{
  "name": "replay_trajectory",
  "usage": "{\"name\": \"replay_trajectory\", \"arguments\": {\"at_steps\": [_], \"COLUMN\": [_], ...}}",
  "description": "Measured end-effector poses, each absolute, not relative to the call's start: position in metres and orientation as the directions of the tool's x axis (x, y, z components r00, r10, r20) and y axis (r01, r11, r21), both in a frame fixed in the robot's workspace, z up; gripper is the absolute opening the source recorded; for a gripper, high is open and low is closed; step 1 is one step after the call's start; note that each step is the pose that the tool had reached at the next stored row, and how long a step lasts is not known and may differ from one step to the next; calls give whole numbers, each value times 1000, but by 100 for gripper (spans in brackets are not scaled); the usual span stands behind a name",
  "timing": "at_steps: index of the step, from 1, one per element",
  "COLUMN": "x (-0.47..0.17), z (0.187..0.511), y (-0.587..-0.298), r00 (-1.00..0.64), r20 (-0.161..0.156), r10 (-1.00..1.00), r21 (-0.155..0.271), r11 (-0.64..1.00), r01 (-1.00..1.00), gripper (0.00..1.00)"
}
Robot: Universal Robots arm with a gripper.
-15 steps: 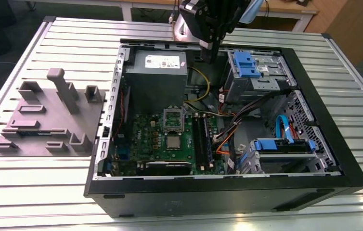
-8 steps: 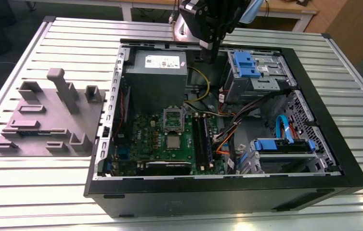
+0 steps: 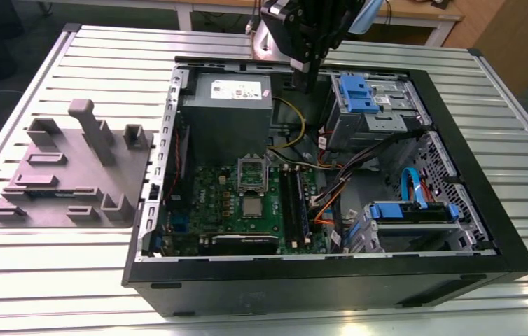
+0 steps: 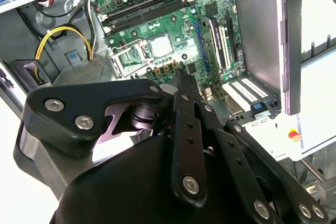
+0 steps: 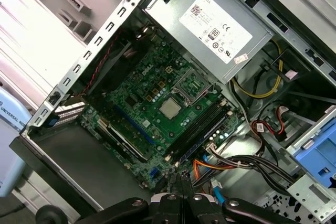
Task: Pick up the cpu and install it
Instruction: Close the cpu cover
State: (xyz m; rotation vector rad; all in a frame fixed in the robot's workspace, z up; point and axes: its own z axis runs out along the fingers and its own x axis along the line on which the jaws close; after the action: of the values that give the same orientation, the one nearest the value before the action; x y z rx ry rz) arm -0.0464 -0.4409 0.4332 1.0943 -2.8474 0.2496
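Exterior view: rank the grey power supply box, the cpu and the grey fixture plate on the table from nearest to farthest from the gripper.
1. Power supply box, in the case, beside the gripper.
2. The cpu, on the green board, mid-case.
3. Fixture plate, outside the case, at the exterior view's left.

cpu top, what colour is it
Silvery-grey, with a thin pale rim. The cpu shows best in the first wrist view, on the green motherboard.
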Motion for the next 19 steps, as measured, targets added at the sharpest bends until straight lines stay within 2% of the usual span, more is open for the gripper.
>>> {"name": "replay_trajectory", "arguments": {"at_steps": [12,14,18,19], "x": [-46,-46,-46,-46], "z": [433,433,433,433], "y": [-441,-441,-441,-441], "r00": [-741,-742,-742,-742], "r20": [145,159,160,175], "r10": [-655,-652,-652,-648], "r21": [-135,-151,-152,-169], "r11": [729,726,726,722], "r01": [-671,-671,-671,-671], "gripper": [10,10,10,10]}}
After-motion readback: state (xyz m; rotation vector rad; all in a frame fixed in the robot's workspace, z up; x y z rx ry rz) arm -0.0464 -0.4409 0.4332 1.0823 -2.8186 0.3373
